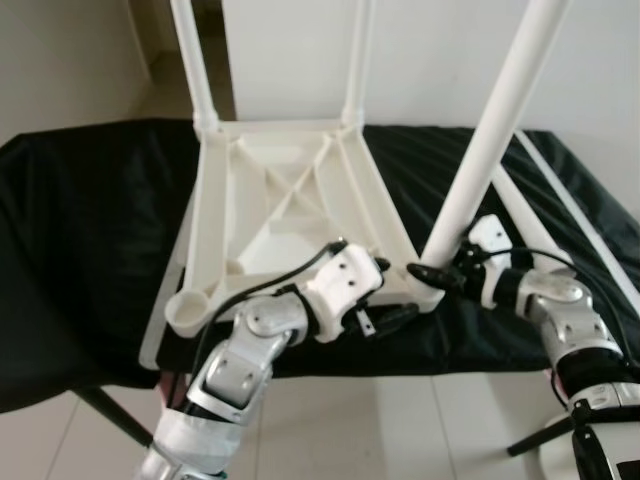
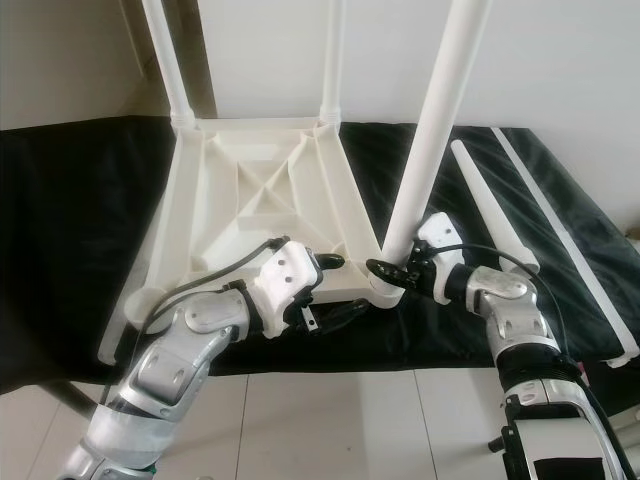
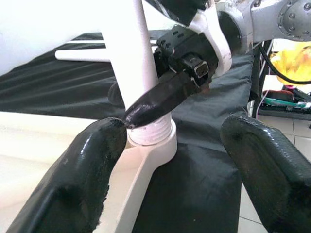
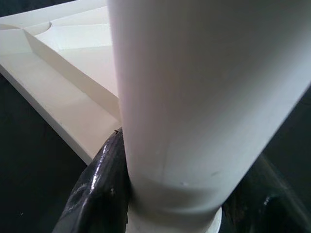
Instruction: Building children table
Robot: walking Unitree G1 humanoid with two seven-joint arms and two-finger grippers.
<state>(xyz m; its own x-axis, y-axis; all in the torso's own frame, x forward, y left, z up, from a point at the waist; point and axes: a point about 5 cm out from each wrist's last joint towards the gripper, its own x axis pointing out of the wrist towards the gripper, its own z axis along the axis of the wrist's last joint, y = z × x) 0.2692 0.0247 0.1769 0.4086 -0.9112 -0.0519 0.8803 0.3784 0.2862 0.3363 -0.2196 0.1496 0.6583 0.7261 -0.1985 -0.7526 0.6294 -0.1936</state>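
Left eye view: an upturned white tabletop [image 1: 290, 205] lies underside-up on a black-draped work surface [image 1: 90, 230], its ribs exposed so the corner sockets face upward for the legs. Two legs already stand in the far corners. A third leg [image 1: 495, 130] rises tilted from the near right corner socket, with the right gripper [image 1: 432, 272] clamped round its base, apparently to steady or turn it home. The left gripper [image 1: 385, 318] sits just beside that same corner at the near edge. The near left socket [image 1: 190, 308] stands open, awaiting its leg.

Right eye view: a spare leg [image 2: 490, 215] lies on the cloth to the right of the tabletop, its near end right beside the right gripper, ready for the last corner; a long white rail [image 2: 565, 240] lies farther right.

Left wrist view: the left gripper's fingers [image 3: 73, 179] are spread wide, holding nothing, clear of the tabletop's edge beside the socket. Threads at the leg's foot still show above the socket rim, so by this reading the leg is not fully seated.

Right wrist view: the right gripper's fingers [image 4: 99, 189] press either side of the leg just above its collar, a firm low hold suited to twisting.
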